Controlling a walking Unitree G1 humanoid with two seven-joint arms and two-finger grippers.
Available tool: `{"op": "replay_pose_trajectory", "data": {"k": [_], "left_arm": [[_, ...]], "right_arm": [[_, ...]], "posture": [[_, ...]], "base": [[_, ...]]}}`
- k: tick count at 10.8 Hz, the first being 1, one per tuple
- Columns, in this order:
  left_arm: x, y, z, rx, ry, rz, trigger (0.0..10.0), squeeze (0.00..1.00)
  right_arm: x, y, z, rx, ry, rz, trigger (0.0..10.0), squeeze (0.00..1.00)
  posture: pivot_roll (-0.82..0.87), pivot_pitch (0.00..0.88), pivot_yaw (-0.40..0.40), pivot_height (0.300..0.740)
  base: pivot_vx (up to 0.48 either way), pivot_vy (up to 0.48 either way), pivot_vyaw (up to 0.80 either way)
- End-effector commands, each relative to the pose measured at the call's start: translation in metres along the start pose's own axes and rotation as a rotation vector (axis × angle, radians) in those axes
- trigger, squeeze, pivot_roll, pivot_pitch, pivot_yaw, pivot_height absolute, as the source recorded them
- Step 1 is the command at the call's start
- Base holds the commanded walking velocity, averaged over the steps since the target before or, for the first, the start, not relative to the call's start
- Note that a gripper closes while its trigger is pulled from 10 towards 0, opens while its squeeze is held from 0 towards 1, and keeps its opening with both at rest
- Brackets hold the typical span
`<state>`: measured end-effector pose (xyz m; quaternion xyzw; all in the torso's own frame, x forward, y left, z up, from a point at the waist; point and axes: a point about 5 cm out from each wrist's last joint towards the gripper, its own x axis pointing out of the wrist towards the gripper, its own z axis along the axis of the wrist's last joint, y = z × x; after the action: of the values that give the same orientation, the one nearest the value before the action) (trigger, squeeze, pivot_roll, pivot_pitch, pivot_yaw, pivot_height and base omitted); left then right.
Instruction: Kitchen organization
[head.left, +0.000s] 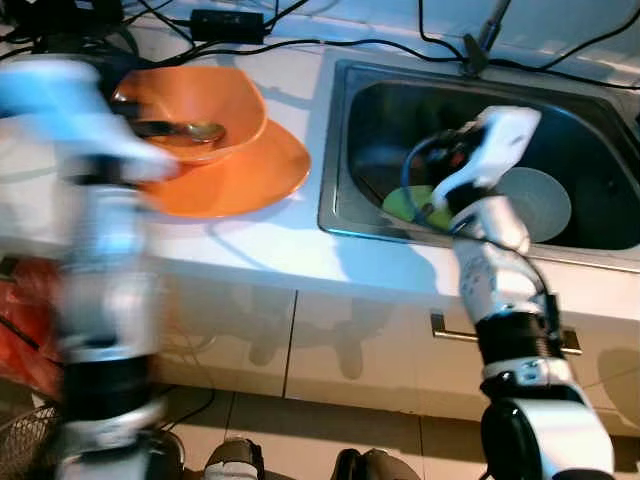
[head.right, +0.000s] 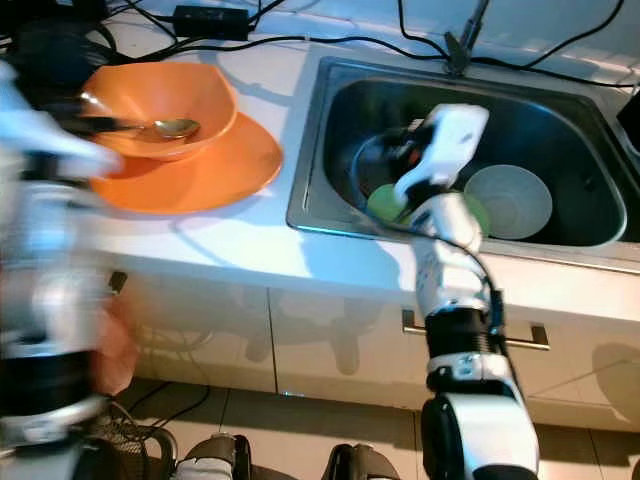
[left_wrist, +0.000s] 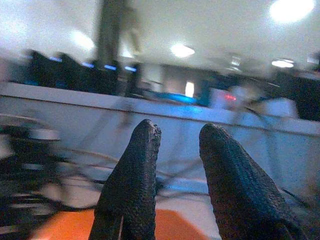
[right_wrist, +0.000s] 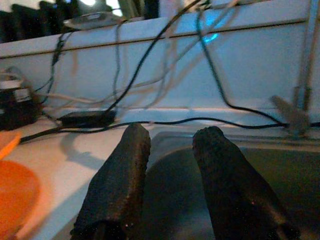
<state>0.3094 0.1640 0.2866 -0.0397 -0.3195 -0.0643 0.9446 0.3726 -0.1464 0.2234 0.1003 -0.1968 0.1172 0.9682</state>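
An orange bowl (head.left: 200, 105) with a metal spoon (head.left: 185, 130) in it rests on an orange plate (head.left: 250, 180) on the white counter. To the right, the steel sink (head.left: 340, 140) holds a green dish (head.left: 405, 203) and a pale grey bowl (head.left: 540, 200). My right arm (head.left: 490, 240) reaches over the sink's front edge; its gripper (right_wrist: 174, 132) is open and empty, held above the sink's left part. My left arm (head.left: 100, 250) is blurred at the left, in front of the counter. The left gripper (left_wrist: 181, 131) is open with nothing between its fingers, above the orange dishes.
Black cables and a power adapter (head.left: 228, 22) lie along the back of the counter, and a faucet base (head.left: 478, 50) stands behind the sink. Cabinet doors with a handle (head.left: 450, 330) sit below. An orange bag (head.left: 25, 330) and a wire basket (head.left: 25, 440) are low on the left.
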Motion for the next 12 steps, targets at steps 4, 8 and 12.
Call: {"op": "replay_pose_trajectory", "data": {"k": [4,8,12], "left_arm": [[-0.003,-0.062,-0.056,-0.049,0.203,-0.193,10.0,0.00],[-0.011,-0.070,-0.077,-0.023,0.253,-0.215,10.0,0.00],[-0.013,-0.062,-0.081,0.007,0.249,-0.169,10.0,0.00]], "right_arm": [[-0.017,-0.034,-0.006,-0.056,0.022,-0.143,10.0,0.00],[-0.032,-0.051,-0.017,-0.067,0.059,-0.229,10.0,0.00],[-0.029,-0.044,-0.021,-0.052,0.068,-0.209,10.0,0.00]], "posture": [[0.08,0.132,-0.057,0.723],[0.07,0.150,-0.046,0.723],[0.08,0.157,-0.051,0.723]], "base": [[0.000,0.000,0.00],[0.000,0.000,0.00],[0.000,0.000,0.00]]}}
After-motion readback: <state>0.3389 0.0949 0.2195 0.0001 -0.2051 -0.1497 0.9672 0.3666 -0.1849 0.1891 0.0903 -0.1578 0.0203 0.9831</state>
